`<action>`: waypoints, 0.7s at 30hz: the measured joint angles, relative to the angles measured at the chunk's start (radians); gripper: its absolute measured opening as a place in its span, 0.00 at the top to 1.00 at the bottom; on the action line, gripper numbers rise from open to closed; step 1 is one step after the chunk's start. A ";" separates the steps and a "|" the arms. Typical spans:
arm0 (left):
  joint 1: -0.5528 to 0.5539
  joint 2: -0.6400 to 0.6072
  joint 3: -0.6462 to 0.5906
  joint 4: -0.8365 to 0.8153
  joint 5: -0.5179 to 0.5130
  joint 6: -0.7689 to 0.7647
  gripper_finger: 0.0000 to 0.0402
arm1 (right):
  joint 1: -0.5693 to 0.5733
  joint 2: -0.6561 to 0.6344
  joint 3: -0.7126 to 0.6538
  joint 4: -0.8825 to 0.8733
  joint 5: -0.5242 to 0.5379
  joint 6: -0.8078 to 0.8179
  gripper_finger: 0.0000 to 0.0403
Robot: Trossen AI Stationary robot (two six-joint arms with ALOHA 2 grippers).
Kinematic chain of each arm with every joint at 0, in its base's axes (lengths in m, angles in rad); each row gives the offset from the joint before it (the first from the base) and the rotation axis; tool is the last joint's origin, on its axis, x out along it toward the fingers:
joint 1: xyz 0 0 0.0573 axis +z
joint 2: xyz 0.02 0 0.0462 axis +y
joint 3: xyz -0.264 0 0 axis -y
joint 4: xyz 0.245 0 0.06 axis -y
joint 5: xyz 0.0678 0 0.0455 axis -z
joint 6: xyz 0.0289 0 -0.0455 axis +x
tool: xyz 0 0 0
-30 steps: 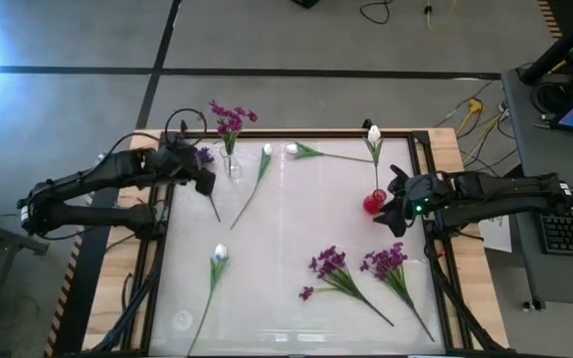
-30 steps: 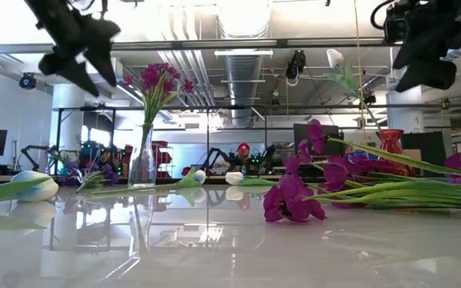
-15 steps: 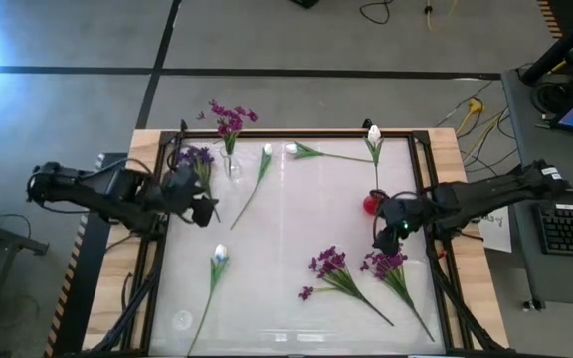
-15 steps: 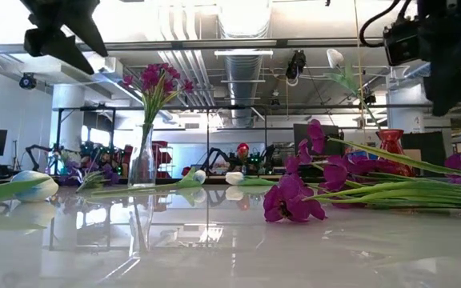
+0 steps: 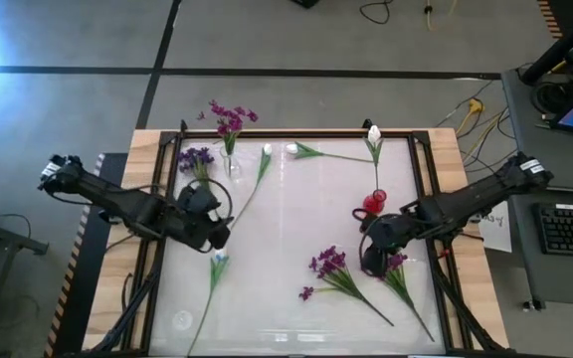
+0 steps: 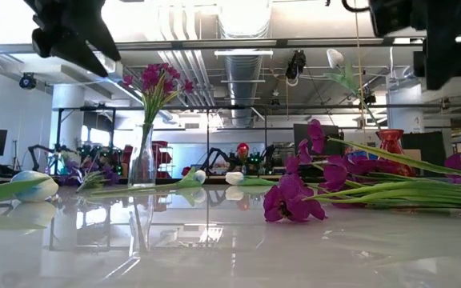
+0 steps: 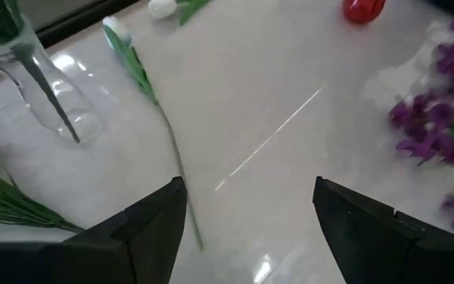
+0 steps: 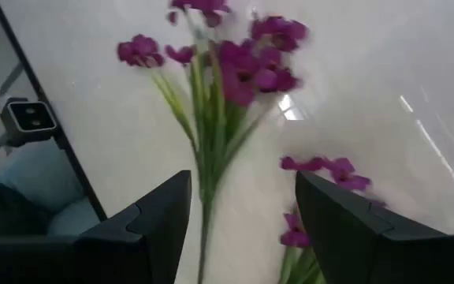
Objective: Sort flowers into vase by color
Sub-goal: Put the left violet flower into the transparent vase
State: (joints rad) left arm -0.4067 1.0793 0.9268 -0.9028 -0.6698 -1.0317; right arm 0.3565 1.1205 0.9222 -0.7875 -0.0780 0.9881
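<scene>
A clear glass vase at the far left holds a purple cluster. A red vase holds one white tulip. Another purple cluster lies beside the clear vase. White tulips lie flat on the table. Two purple clusters lie near right. My left gripper hangs open above the free stem end of a lying tulip. My right gripper hovers open over a purple cluster.
A dark frame borders the glossy white table top, with wooden strips outside it. The middle of the table holds nothing. In the low view both arms hang high above the flowers.
My left gripper has moved from beside the clear vase toward the near edge and a little to the right. My right gripper has moved from beside the red vase toward the near edge, over the purple clusters. No flower has moved.
</scene>
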 joint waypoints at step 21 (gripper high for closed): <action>-0.058 0.200 0.000 0.007 0.006 -0.051 0.34 | 0.013 0.307 0.187 -0.040 0.056 -0.088 0.34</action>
State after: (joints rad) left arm -0.4649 1.2794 0.9272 -0.8954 -0.6636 -1.0828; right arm 0.3691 1.4278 1.1092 -0.8275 -0.0223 0.8998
